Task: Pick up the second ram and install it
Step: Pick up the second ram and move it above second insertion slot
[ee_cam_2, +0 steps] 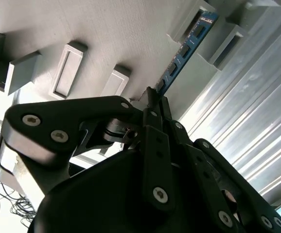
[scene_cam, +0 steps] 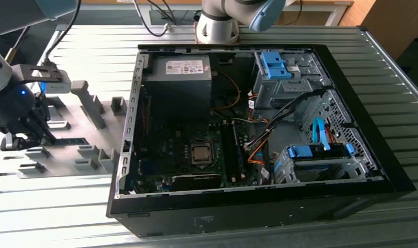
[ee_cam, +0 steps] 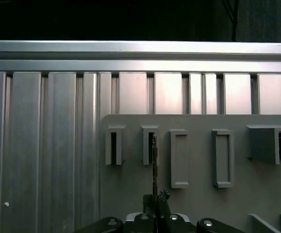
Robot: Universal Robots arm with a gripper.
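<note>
One firm pinch: gripper clenched on the near end of the second ram, a finger pressed to each flat face in the second wrist view. Long, thin and flat; blue-green board in that view, with a row of small black chips down its length and a paler patch at the far tip. Reaches away from the fingertips across the pale fixture plate, far tip lying between raised grey fixture blocks.

Edge-on in the first wrist view: second ram as a thin dark line, running from the gripper toward a slotted block, with more slotted blocks in a row to either side. Cannot tell whether lifted off the plate or resting on it.

Over at the exterior view's left, gripper low above the fixture plate, second ram showing as a short dark stick just beside it. Well apart, toward the exterior view's right, an open computer case on the slatted metal table.
</note>
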